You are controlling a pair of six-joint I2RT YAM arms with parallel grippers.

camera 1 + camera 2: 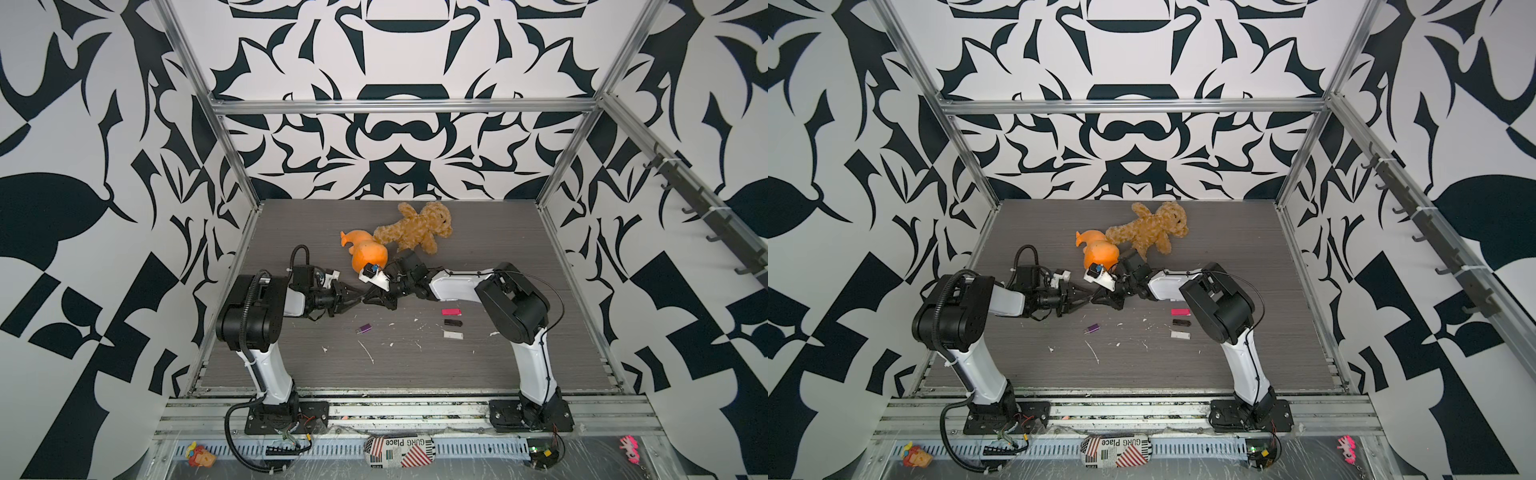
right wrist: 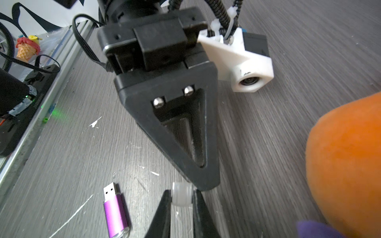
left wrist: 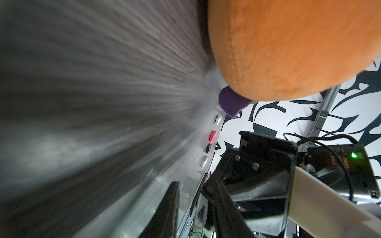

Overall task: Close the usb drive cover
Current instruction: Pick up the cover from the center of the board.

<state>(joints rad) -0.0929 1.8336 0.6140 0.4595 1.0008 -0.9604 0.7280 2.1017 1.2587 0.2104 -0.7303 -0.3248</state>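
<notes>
A purple usb drive (image 2: 115, 210) lies flat on the grey table (image 1: 415, 365) with its metal plug bare; it shows in both top views (image 1: 365, 329) (image 1: 1092, 329). Its clear cover (image 2: 181, 195) is pinched at the tips of my right gripper (image 2: 181, 197), just above the table and beside the drive. My left gripper (image 3: 193, 210) meets the right one tip to tip (image 1: 358, 300). Its jaws stand a little apart, with the cover (image 3: 200, 212) next to one finger and a gap to the other.
An orange plush toy (image 1: 368, 255) sits right behind both grippers, with a brown teddy bear (image 1: 415, 230) farther back. A pink (image 1: 451, 311), a black (image 1: 453, 322) and a white (image 1: 453, 334) drive lie in a column near the right arm. White scraps dot the table.
</notes>
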